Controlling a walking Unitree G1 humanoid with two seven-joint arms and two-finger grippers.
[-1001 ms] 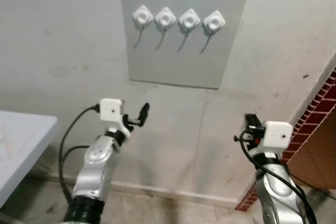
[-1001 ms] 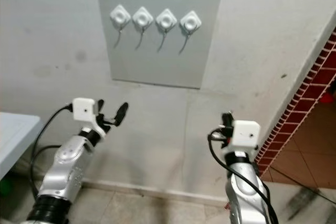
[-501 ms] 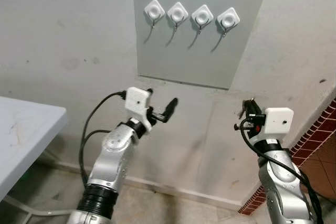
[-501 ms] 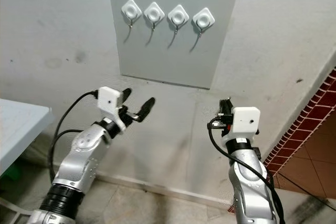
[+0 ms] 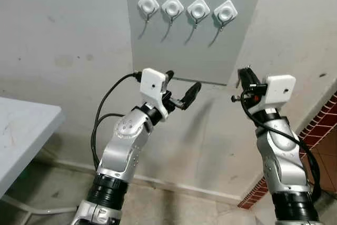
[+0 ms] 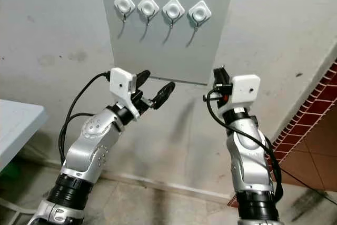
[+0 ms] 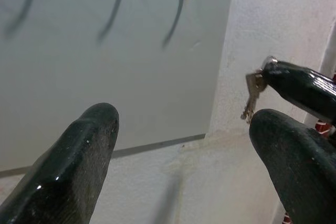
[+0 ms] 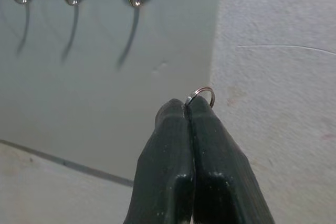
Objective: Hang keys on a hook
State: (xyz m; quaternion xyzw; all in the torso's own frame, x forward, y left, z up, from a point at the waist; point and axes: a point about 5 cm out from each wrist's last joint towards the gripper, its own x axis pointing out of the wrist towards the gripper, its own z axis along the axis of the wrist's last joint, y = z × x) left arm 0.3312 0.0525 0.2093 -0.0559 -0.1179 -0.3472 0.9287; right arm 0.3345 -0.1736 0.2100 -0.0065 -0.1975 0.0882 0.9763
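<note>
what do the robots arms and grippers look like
Both arms are silver metal with a black ribbed collar near the base. The left gripper and right gripper each have two long glossy black fingers with rounded tips, behind them a white boxy camera housing. Black cables loop from each housing down the arm.

L end effector (image 5: 181, 89) spread, R end effector (image 5: 244, 77) pinched.
</note>
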